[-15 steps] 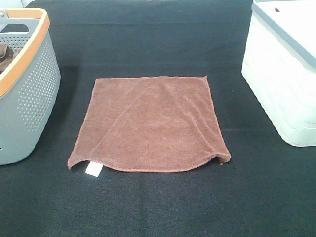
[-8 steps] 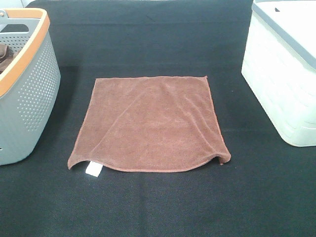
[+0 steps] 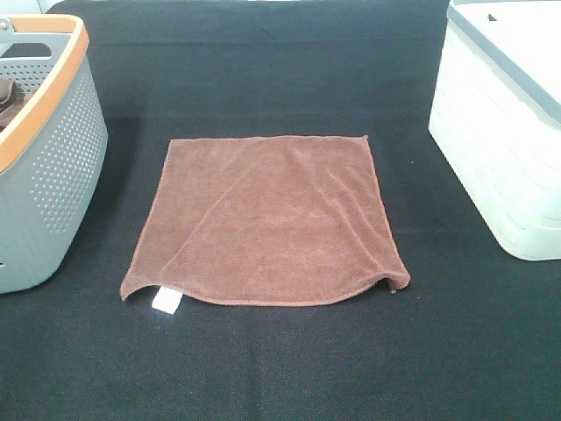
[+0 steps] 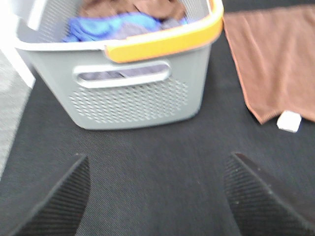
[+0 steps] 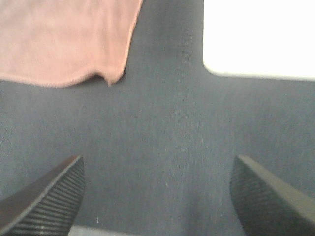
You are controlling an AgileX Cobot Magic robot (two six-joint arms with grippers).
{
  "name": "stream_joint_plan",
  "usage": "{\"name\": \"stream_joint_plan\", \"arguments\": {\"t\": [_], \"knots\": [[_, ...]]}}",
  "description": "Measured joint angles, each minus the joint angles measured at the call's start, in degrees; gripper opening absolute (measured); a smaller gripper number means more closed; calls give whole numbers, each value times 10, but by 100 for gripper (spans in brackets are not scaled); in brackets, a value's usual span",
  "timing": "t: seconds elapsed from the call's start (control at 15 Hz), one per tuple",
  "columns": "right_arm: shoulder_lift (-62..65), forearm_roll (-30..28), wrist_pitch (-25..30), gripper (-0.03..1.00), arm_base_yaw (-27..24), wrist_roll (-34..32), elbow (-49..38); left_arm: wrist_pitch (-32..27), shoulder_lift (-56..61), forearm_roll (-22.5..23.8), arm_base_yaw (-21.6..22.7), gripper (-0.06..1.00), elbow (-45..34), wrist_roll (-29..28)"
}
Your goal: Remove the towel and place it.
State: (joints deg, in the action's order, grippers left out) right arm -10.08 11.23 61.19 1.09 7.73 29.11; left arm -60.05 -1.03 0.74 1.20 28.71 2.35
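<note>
towel [image 3: 263, 219] lay flat mid-table [image 3: 280, 368], between grey basket [image 3: 44, 167] left and white bin [image 3: 500, 132] right | likely light, limp, grippy nap | pinch near-right raised corner or tag [image 3: 165, 301] corner | left end effector [image 4: 157, 196] and right end effector [image 5: 157, 196] wide open, empty

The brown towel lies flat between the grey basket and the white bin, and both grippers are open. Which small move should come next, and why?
Probably bring the right gripper toward the towel's raised near corner. Both grippers hang open and empty, apart from the cloth, and that corner curls up off the black mat, so a finger could likely slip under it.
</note>
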Motion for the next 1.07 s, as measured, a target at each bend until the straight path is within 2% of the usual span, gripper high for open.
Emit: {"name": "stream_joint_plan", "arguments": {"t": [0.33, 1.07], "knots": [[97, 3, 0, 76, -1, 0, 0, 0, 13, 0, 5, 73, 0, 0], [105, 5, 1, 76, -1, 0, -2, 0, 13, 0, 5, 73, 0, 0]]}}
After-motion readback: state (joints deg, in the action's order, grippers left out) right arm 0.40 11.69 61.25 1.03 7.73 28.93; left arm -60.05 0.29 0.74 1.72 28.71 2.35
